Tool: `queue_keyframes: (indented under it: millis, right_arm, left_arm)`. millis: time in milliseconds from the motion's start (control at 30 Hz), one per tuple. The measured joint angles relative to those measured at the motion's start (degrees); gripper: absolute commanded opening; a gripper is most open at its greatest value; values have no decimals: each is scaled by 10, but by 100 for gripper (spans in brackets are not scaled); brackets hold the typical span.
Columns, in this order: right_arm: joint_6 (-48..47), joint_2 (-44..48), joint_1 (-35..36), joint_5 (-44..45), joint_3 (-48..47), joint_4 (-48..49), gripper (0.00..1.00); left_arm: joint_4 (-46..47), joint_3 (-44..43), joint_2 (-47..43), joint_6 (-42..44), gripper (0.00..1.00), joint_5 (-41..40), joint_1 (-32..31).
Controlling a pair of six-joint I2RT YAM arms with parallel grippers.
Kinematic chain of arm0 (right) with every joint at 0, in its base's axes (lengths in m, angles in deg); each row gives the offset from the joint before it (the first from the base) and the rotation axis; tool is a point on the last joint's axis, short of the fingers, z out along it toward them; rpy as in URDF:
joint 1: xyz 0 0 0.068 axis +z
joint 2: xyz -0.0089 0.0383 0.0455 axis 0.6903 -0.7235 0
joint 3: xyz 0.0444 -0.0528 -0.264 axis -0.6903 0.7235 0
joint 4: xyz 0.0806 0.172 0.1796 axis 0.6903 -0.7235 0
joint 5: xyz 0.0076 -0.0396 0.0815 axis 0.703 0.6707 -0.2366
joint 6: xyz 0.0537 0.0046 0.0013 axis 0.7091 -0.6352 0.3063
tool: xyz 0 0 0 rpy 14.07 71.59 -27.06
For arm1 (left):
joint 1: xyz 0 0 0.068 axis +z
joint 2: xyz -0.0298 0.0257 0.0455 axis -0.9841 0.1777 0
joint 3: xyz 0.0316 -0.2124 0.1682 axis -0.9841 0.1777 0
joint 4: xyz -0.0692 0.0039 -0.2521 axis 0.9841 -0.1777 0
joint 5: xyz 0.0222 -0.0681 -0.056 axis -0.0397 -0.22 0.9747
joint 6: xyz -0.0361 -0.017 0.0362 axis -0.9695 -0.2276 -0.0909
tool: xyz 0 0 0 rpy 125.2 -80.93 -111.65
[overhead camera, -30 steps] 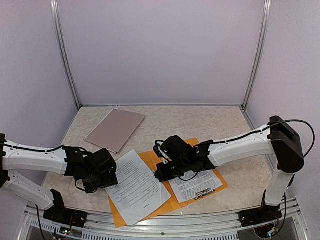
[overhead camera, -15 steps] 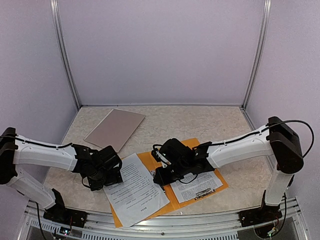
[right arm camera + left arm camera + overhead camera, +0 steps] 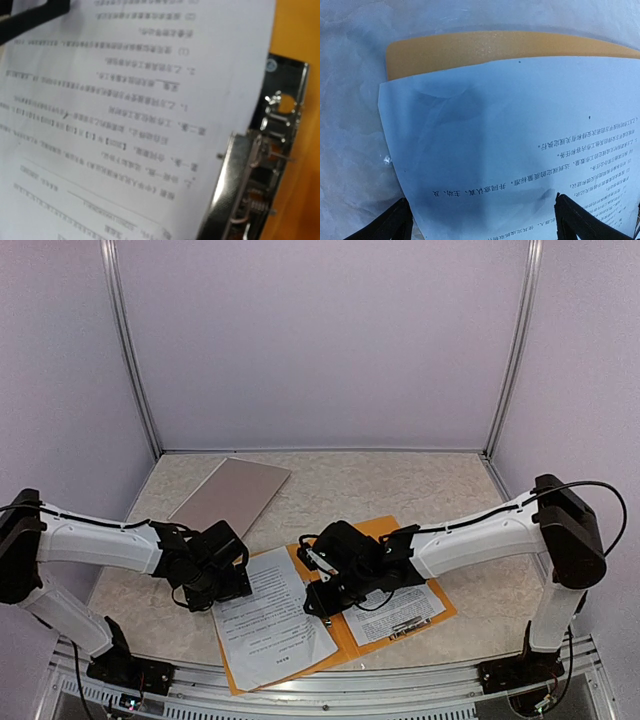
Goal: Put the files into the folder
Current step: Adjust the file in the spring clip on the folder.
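Marbled tabletop (image 3: 400, 480); left hand (image 3: 480, 222) agape over files (image 3: 495, 140), right hand (image 3: 318, 592) unclear; overhead-only tan board (image 3: 230, 498).

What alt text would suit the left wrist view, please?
A white printed sheet lies over an orange folder on a pale marbled table. The left gripper stands open, its black fingertips at the bottom corners.

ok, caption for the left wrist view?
Open left end effector over a printed sheet overlapping the orange folder.
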Motion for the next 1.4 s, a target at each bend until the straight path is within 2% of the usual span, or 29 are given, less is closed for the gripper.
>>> queue_keyframes:
  millis: [600,900,1400]
  right_arm:
    - [-18,-15,14,-3,-28,-37,22]
    - [-33,-22,17,12,-60,-66,26]
    - [-52,-25,20,5,-65,-70,21]
  left_arm:
    - [5,-23,23,40,95,10,22]
    - [3,-24,23,49,95,10,22]
    - [2,-25,21,50,95,10,25]
